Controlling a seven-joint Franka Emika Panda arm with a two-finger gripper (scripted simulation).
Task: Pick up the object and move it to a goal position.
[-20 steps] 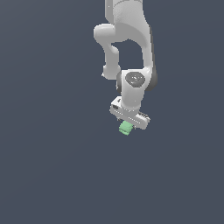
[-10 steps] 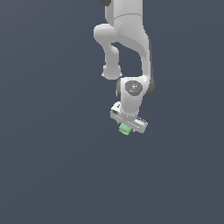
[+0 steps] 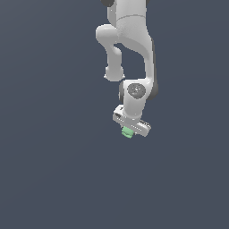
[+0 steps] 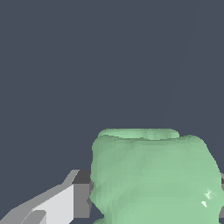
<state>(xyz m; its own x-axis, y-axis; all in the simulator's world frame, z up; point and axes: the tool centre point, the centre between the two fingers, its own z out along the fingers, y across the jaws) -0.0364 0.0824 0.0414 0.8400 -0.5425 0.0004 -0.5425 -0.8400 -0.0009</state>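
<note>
The object [image 3: 127, 132] is a small light-green block that peeks out below the white hand of the arm in the exterior view. My gripper [image 3: 129, 133] is shut on it and points downward over the plain dark grey ground. In the wrist view the object [image 4: 155, 175] fills much of the picture as a lumpy green mass, and one grey-white finger [image 4: 65, 202] presses against its side. The other finger is almost wholly cut off by the picture's right edge.
The white arm [image 3: 129, 40] comes down from above the picture's top edge. Plain dark grey ground [image 3: 53, 170] lies all around with no other object in view.
The arm has lowered the gripper slightly over the green object. The grip has closed.
</note>
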